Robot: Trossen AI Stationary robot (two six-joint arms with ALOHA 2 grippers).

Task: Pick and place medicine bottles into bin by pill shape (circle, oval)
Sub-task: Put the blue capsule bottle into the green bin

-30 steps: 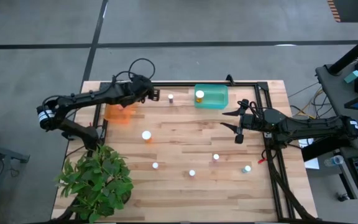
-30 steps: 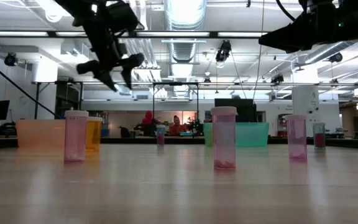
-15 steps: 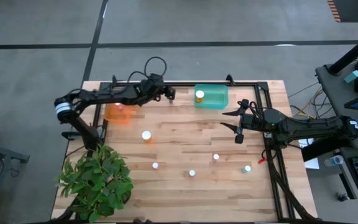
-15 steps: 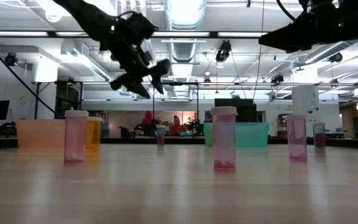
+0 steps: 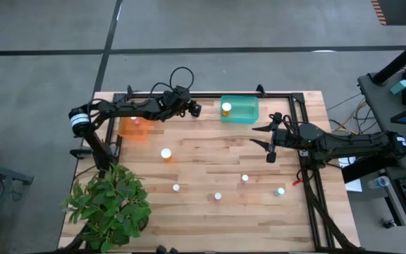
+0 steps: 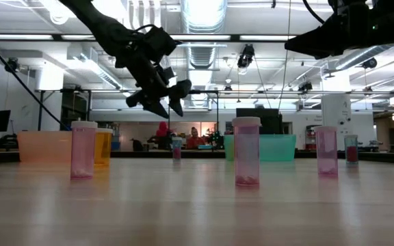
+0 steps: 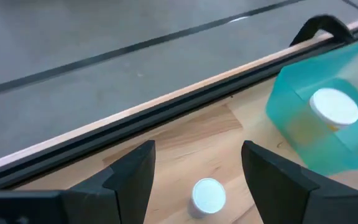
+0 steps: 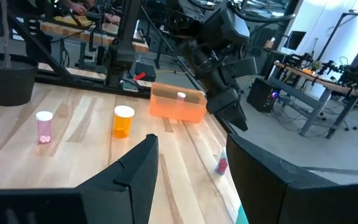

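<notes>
The left gripper (image 5: 193, 108) hangs above a small medicine bottle (image 7: 208, 195) with a round white cap and pinkish clear body, at about twelve o'clock on the table (image 5: 210, 159), just left of the teal bin (image 5: 244, 111). Its fingers stand apart and hold nothing. One white-capped bottle (image 5: 226, 108) stands inside the teal bin, another in the orange bin (image 5: 135, 128). An orange-bodied bottle (image 5: 166, 153) and four more bottles stand scattered. The right gripper (image 5: 269, 146) waits at three o'clock, fingers apart, empty.

a robotics lab: exposed ceiling ducts (image 6: 204, 17), workbenches (image 8: 316, 71), concrete floor (image 5: 189, 28).
</notes>
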